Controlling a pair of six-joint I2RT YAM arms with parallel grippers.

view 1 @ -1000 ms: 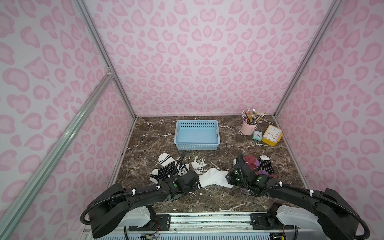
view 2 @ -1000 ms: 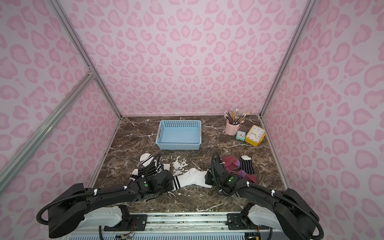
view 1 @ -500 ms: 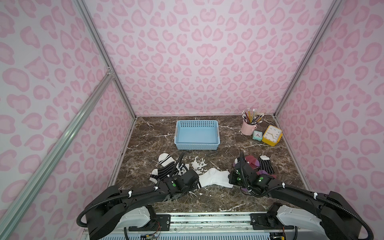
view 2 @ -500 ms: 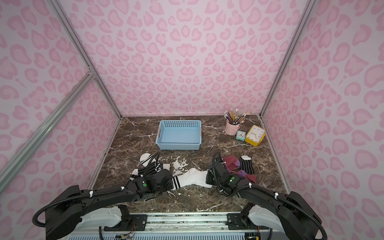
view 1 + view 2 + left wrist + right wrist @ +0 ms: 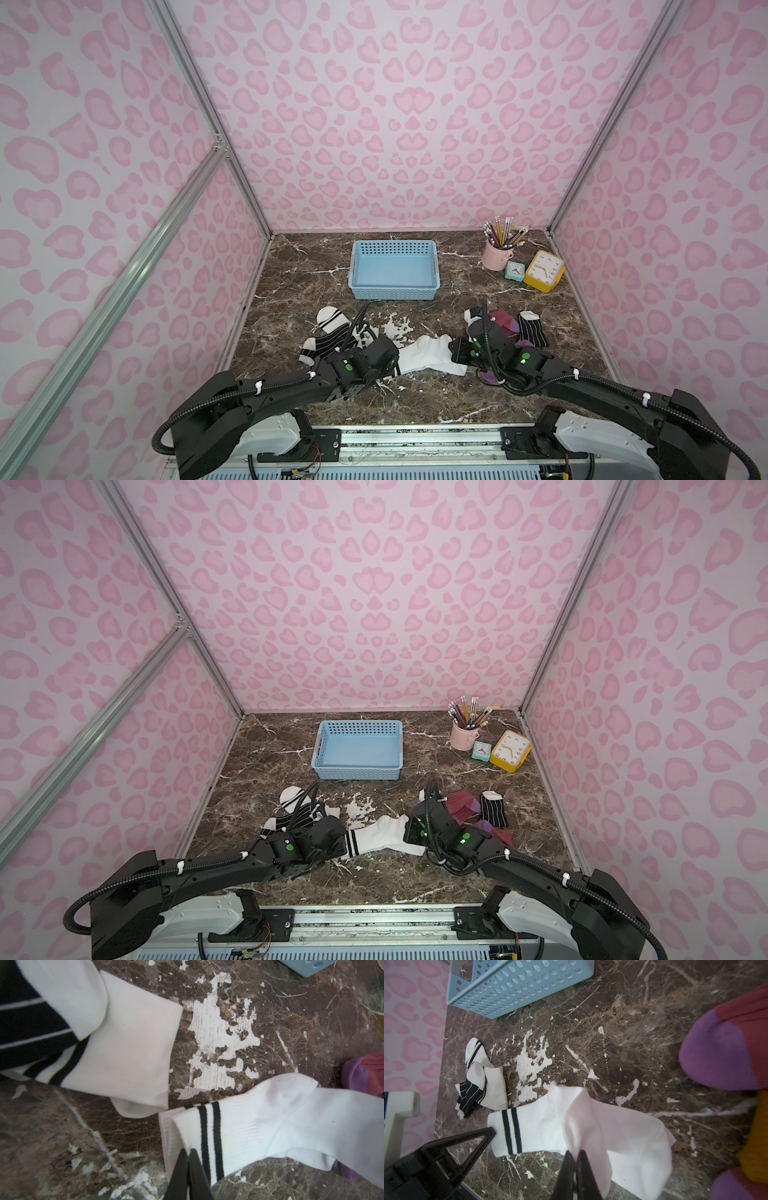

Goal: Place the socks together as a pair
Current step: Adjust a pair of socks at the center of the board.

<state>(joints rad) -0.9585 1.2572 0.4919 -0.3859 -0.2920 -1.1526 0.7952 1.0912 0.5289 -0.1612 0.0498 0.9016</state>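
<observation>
A white sock with two black bands (image 5: 428, 353) (image 5: 382, 833) lies stretched on the marble between both arms. My left gripper (image 5: 189, 1152) is shut on its cuff edge beside the bands. My right gripper (image 5: 576, 1153) is shut on a fold of its foot part. A second white banded sock (image 5: 330, 320) (image 5: 124, 1043) lies to the left, with a black striped sock (image 5: 328, 345) (image 5: 469, 1093) partly over it. Maroon socks with purple toes (image 5: 505, 322) (image 5: 716, 1053) and another black striped sock (image 5: 532, 330) lie at the right, partly behind the right arm.
A light blue perforated basket (image 5: 395, 291) stands behind the socks in the middle. At the back right are a pink pencil cup (image 5: 496, 255), a small teal clock (image 5: 514, 271) and a yellow clock (image 5: 544, 270). Pink patterned walls close in on three sides.
My right gripper has closed on the white sock's foot part. The left gripper stays on the cuff, and both arms and the sock have hardly shifted.
</observation>
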